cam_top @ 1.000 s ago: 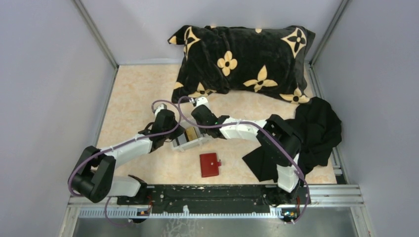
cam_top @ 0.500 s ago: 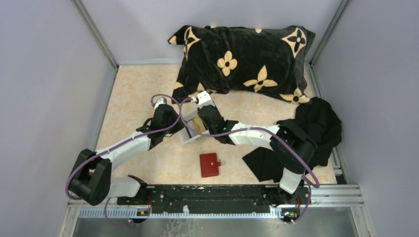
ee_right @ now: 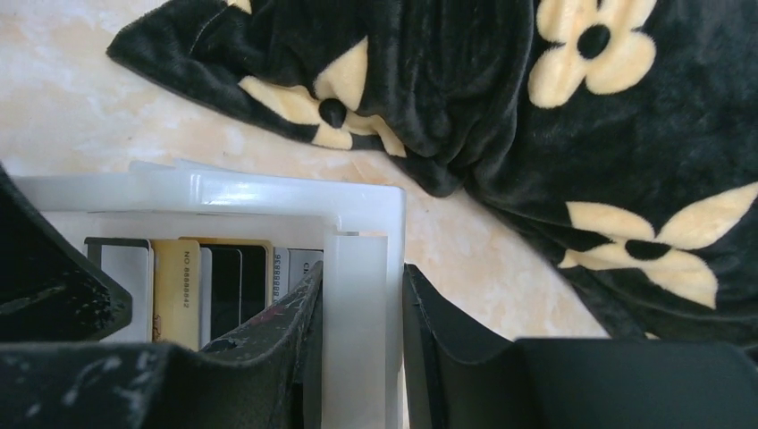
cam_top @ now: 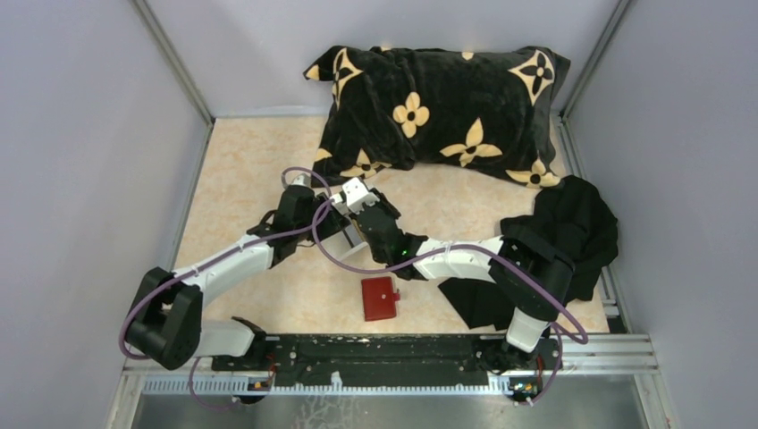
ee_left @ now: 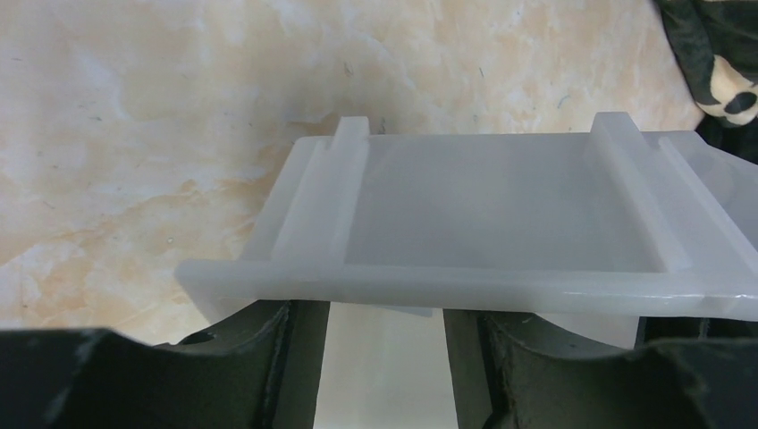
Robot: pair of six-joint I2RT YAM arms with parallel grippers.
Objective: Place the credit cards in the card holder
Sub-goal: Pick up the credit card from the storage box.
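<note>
1. Your right gripper (ee_right: pixel 357 304) is clamped on one side wall of the white tray (ee_right: pixel 268 192), with one finger inside, one outside and the wall pinched between them. That grip looks meant to lift and tilt the tray, not to pick out a card.
2. The cards (ee_right: pixel 174 290) lie overlapping in a row inside that tray, just beside your inner finger. Pale, yellowish and black ones are overlapped like shingles, with strips of their faces showing.
3. Your left gripper (ee_left: pixel 384 375) sits at the opposite side of the tray, well above the table (cam_top: pixel 241 170). Its fingers are apart with white plastic filling the gap. You cannot tell from its camera whether it presses that plastic or stands loose around it.
4. The card holder (cam_top: pixel 380 298) lies flat and folded shut on the table, nearer the arm bases than the tray. Neither gripper touches it, and no card is in it.
5. Judge the task barely begun: the holder needs opening and a card needs freeing from the row. With both arms crowded on the tray, one gripper will have to let go first.
6. Watch the pillow (cam_top: pixel 438 107) just behind the tray and the black cloth (cam_top: pixel 572 232) by the right arm's elbow. Either could snag a swing.
</note>
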